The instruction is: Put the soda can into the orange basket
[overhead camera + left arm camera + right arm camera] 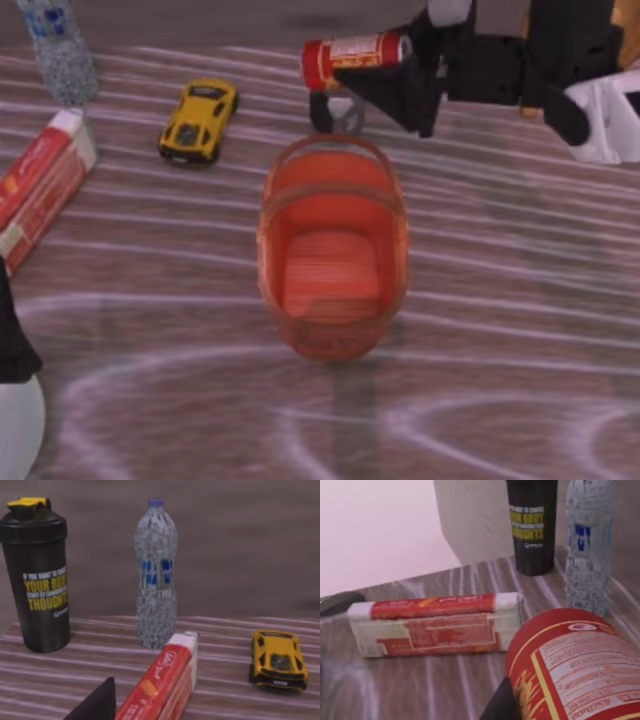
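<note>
The red soda can lies sideways in the air, with my right gripper shut on its silver-topped end. It hangs just past the far end of the orange basket, above the table and not over the opening. The basket stands upright mid-table with its arched handle up and nothing inside. The right wrist view shows the can close up, pressed against a dark finger. My left arm is parked at the table's near left. One of its fingers shows, holding nothing.
A yellow toy car sits left of the basket's far end. A long red-and-white box lies at the left edge, with a water bottle behind it. A black shaker stands beside the bottle.
</note>
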{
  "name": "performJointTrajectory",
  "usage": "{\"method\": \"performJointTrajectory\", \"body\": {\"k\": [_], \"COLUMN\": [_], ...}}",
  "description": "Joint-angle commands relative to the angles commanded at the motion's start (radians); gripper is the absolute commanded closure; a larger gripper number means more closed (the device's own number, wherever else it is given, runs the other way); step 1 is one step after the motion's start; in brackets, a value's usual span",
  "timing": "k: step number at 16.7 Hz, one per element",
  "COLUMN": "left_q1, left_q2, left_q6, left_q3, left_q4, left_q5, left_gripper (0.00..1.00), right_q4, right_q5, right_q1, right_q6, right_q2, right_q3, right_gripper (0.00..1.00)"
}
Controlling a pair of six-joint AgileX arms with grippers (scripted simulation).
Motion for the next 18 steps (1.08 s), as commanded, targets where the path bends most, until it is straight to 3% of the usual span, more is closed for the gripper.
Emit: {"method": "performJointTrajectory", "body": {"k": [3, 5, 12, 18], "left_q1": [0.0, 0.0, 0.0, 0.0], "left_q2": [0.0, 0.0, 0.0, 0.0], "left_q6": [0.0, 0.0, 0.0, 0.0], "left_q3": [0.0, 0.0, 0.0, 0.0], "left_q4": [0.0, 0.0, 0.0, 0.0], "left_q5": [0.0, 0.0, 0.0, 0.0], "left_gripper": [0.0, 0.0, 0.0, 0.0], "right_q4": [0.154, 0.203, 0.226, 0.463], "right_q5": [-0.104, -0.14, -0.149, -0.145], "right_q1": [0.016, 0.021, 0.019, 0.025], "right_q6": [0.053, 0.069, 0.072, 0.069], "right_q2": [-0.036, -0.05, -0.033, 0.141], "right_q3": [-0.034, -0.044, -0.046, -0.099], "right_gripper": [1.0, 1.0, 1.0, 1.0]}}
